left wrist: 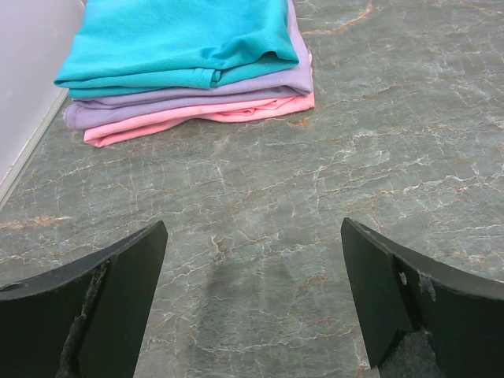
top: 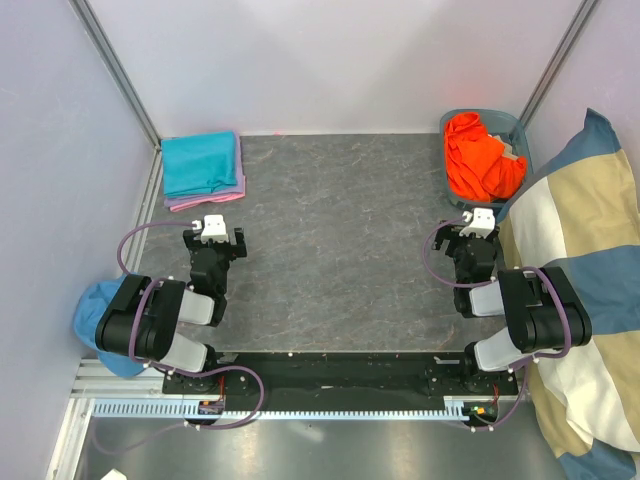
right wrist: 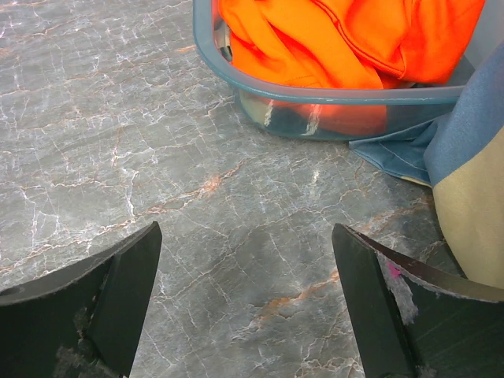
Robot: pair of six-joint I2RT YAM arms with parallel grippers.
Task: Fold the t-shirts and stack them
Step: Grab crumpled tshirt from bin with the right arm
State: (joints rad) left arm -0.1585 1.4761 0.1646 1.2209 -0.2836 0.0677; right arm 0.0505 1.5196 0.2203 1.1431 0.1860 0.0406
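Observation:
A folded stack of t-shirts [top: 202,170] lies at the far left of the table, teal [left wrist: 181,35] on top, lilac [left wrist: 197,96] under it and pink [left wrist: 189,116] at the bottom. A crumpled orange t-shirt [top: 480,160] fills the grey-blue basket [top: 512,125] at the far right, and the right wrist view shows this shirt [right wrist: 346,39] close up. My left gripper [top: 214,238] hangs open over bare table, short of the stack, its jaws wide in the left wrist view [left wrist: 252,291]. My right gripper [top: 470,232] is open too, just in front of the basket [right wrist: 315,96], with nothing between its fingers [right wrist: 248,299].
A big blue-and-beige blocked cushion [top: 590,280] hangs along the right table edge and touches the basket; its fabric [right wrist: 465,157] shows beside my right gripper. A blue cloth bundle [top: 92,310] sits off the table's left edge. Walls close in the far and left sides.

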